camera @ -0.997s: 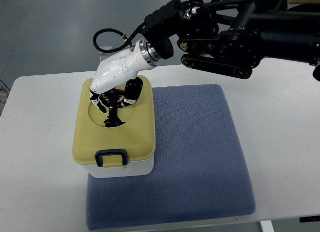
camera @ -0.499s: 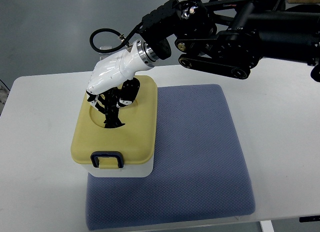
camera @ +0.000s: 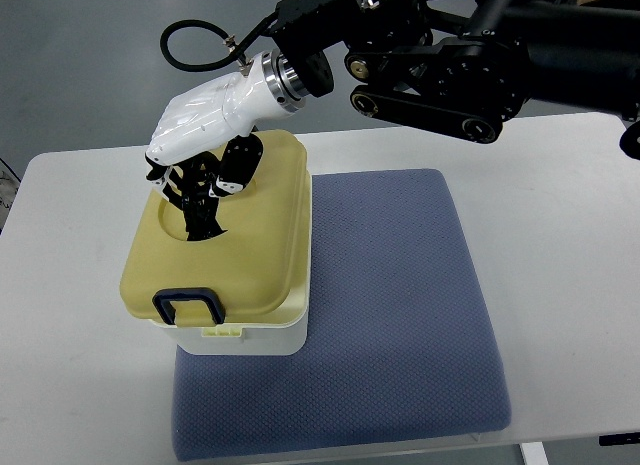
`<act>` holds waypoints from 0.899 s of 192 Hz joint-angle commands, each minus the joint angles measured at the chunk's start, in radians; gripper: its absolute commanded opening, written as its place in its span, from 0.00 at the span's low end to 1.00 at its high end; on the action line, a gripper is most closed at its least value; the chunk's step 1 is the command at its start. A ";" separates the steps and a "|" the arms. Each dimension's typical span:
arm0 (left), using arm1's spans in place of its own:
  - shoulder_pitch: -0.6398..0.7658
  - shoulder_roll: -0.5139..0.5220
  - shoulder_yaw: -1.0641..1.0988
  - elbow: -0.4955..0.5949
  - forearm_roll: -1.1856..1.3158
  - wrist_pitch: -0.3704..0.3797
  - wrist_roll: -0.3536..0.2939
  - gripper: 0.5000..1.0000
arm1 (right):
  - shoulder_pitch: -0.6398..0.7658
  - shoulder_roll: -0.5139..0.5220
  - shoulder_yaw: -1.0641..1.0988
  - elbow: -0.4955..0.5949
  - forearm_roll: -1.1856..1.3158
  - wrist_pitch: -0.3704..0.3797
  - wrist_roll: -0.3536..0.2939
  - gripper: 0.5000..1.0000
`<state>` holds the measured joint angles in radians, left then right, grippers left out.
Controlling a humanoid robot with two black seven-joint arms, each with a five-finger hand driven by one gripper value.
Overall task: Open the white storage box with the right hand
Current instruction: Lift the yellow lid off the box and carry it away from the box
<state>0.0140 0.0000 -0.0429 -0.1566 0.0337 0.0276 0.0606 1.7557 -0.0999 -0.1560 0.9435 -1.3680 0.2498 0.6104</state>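
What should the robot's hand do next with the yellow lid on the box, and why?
Probably keep lifting, up and clear of the box. The right hand grips the handle in the yellow lid, and the lid already sits tilted and shifted left, over the white storage box, which stands on the blue mat. It still covers the opening, so the box is not open yet.

The hand [camera: 196,155] has a glossy white plastic shell over black jointed fingers [camera: 200,190], with a shiny metal ring at the wrist. Under the fingers, the lid [camera: 255,255] is smooth, matt yellowish plastic; its clasp [camera: 187,306] is dark plastic. The box [camera: 245,338] below is smooth white plastic. The mat [camera: 390,315] beside the fingers is blue-grey cloth with a dimpled weave. The table [camera: 560,245] is smooth, matt white.
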 commanded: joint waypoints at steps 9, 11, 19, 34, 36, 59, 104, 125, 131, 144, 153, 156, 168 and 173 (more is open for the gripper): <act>0.000 0.000 0.000 0.000 0.000 0.000 0.001 1.00 | -0.013 -0.064 0.059 -0.025 0.003 0.006 0.001 0.00; 0.000 0.000 0.000 0.000 0.000 0.000 0.001 1.00 | -0.013 -0.069 0.066 -0.025 0.003 0.006 0.001 0.00; 0.000 0.000 0.000 -0.001 0.000 0.002 -0.001 1.00 | -0.018 -0.086 0.081 -0.031 0.003 0.006 0.001 0.00; 0.000 0.000 0.000 0.000 0.000 0.000 -0.001 1.00 | -0.036 -0.136 0.090 -0.040 0.003 0.003 0.001 0.00; 0.000 0.000 0.000 0.000 0.000 0.002 0.001 1.00 | -0.039 -0.145 0.090 -0.041 0.003 0.002 0.001 0.00; 0.000 0.000 0.000 0.000 0.000 0.000 -0.001 1.00 | -0.062 -0.238 0.090 -0.060 0.004 -0.003 0.001 0.00; 0.000 0.000 0.000 0.000 0.000 0.002 0.001 1.00 | -0.139 -0.368 0.090 -0.068 0.007 -0.052 0.001 0.00; 0.000 0.000 0.000 0.000 0.000 0.000 0.001 1.00 | -0.191 -0.408 0.090 -0.068 0.006 -0.070 0.001 0.00; 0.000 0.000 0.000 0.000 0.000 0.000 0.001 1.00 | -0.203 -0.417 0.089 -0.068 0.006 -0.075 0.001 0.00; 0.000 0.000 0.000 0.000 0.000 0.000 0.001 1.00 | -0.237 -0.435 0.089 -0.068 0.004 -0.087 0.001 0.00; 0.000 0.000 0.000 -0.001 0.000 0.002 -0.001 1.00 | -0.262 -0.442 0.087 -0.069 0.003 -0.099 0.001 0.00; 0.000 0.000 0.000 0.000 0.000 0.002 0.001 1.00 | -0.268 -0.443 0.087 -0.069 0.003 -0.103 0.001 0.00; 0.000 0.000 0.000 0.000 0.000 0.000 -0.001 1.00 | -0.295 -0.445 0.087 -0.072 0.003 -0.121 0.001 0.00; 0.000 0.000 0.000 -0.001 0.000 0.000 0.001 1.00 | -0.305 -0.445 0.087 -0.072 0.003 -0.127 0.001 0.00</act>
<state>0.0137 0.0000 -0.0430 -0.1570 0.0337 0.0280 0.0610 1.4946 -0.5387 -0.0685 0.8734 -1.3643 0.1487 0.6110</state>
